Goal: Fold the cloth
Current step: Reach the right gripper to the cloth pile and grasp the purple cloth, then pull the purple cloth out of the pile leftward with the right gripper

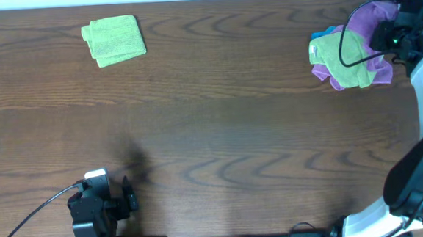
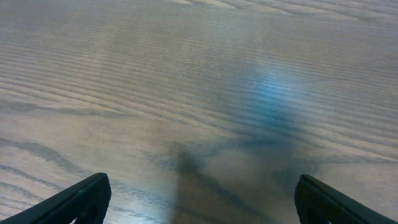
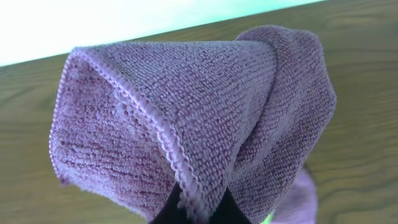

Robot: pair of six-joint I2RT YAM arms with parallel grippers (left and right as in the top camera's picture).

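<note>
At the far-left corner of the dark wooden desk (image 1: 234,124) lay a lime-green towel (image 1: 115,40), folded into a rough square and well apart from everything else. Closer to the front edge, on the same side, the left tool (image 2: 202,183) hung low over bare wood. Its two black fingers (image 2: 81,200) were spread wide, released and grasping nothing. Between them its wrist camera caught only grain, a soft shadow and a bluish patch of glare. Across at the far-right corner sat a bunched heap. A green cloth (image 1: 340,55) was draped over the front of it, and a scrap of blue cloth (image 1: 328,33) peeked out at its upper left. The cloth (image 3: 186,112), lilac-purple, rose from the back of that heap towards the right tool (image 3: 199,211), which was clenched on it. In the right wrist view the dark fingertips (image 3: 166,214) pinched the fabric at its stitched hem. The hem ran down into the pinch, and the rest of the towel ballooned up in a hood-like fold that filled most of the view. Behind it were the desk's far edge and a pale wall. More purple showed beneath the green cloth and to its right, and I could not tell whether that was the same piece or another one. A thin black cable (image 1: 345,40) from the right arm looped across the green cloth.
</note>
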